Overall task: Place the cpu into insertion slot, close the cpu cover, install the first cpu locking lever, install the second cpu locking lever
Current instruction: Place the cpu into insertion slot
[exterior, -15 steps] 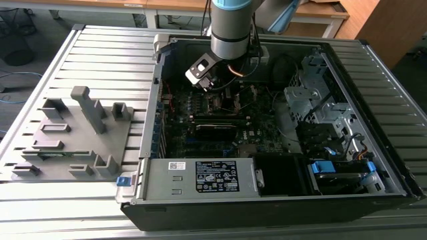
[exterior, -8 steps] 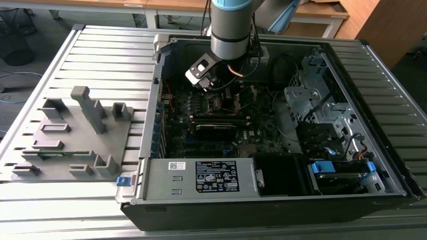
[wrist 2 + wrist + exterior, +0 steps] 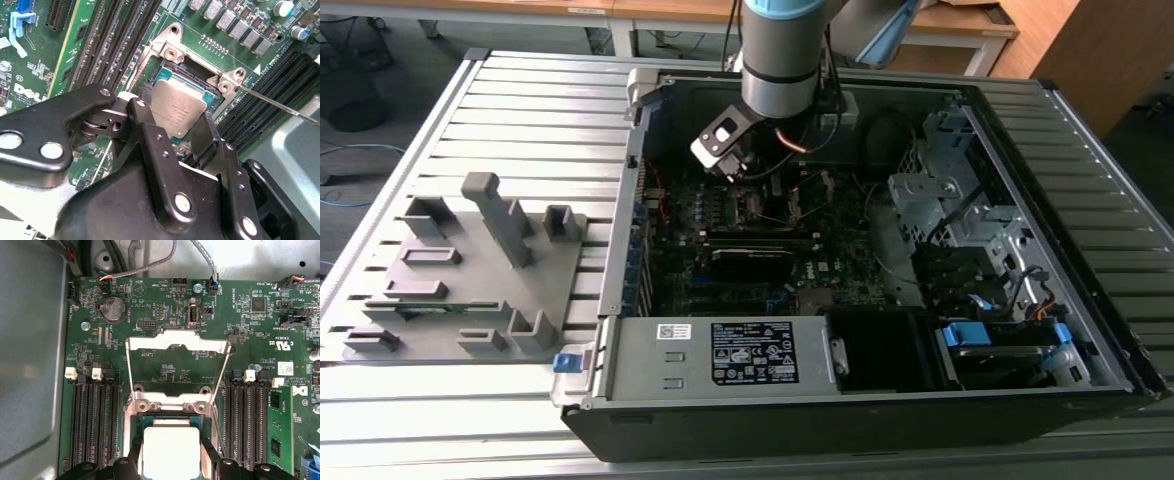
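My gripper (image 3: pixel 172 114) hangs over the motherboard's socket area inside the open computer case (image 3: pixel 630 180). Its black fingers (image 3: pixel 146 131) press on two opposite sides of the cpu (image 3: pixel 177 102), a square chip with a dull grey metal top. The cpu (image 3: pixel 170 447) lies level at the insertion slot (image 3: pixel 170 418), whose dark rim shows along one edge; whether it is fully seated I cannot tell. The cpu cover (image 3: pixel 175 340), a thin silvery frame, is swung open and lies back over the board beyond the slot. A thin wire locking lever (image 3: pixel 280 106) sticks out beside the slot.
Long black memory slots (image 3: pixel 95 425) run along both sides of the insertion slot. Cables (image 3: pixel 207 265) and the case wall lie beyond the board. The power supply with its label (image 3: pixel 754 352) fills the case's near edge. A grey fixture (image 3: pixel 467 270) sits at the exterior view's left.
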You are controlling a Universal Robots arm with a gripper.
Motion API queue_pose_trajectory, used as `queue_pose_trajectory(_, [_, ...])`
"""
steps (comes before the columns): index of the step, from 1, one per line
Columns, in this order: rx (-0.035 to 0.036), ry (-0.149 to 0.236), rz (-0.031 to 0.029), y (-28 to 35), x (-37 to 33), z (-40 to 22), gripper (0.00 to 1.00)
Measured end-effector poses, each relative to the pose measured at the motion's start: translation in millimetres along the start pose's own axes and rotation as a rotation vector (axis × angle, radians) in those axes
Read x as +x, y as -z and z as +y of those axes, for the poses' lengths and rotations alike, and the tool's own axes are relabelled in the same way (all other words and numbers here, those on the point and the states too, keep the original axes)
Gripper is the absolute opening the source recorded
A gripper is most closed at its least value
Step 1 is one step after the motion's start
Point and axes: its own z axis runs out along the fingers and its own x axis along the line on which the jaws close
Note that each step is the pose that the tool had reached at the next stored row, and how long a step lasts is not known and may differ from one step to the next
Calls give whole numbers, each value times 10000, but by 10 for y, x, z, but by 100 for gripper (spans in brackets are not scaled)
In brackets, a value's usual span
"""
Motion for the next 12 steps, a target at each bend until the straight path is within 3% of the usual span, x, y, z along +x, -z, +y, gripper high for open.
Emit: queue_pose_trajectory(12, [-5, -10, -1, -7, 0, -34, 54])
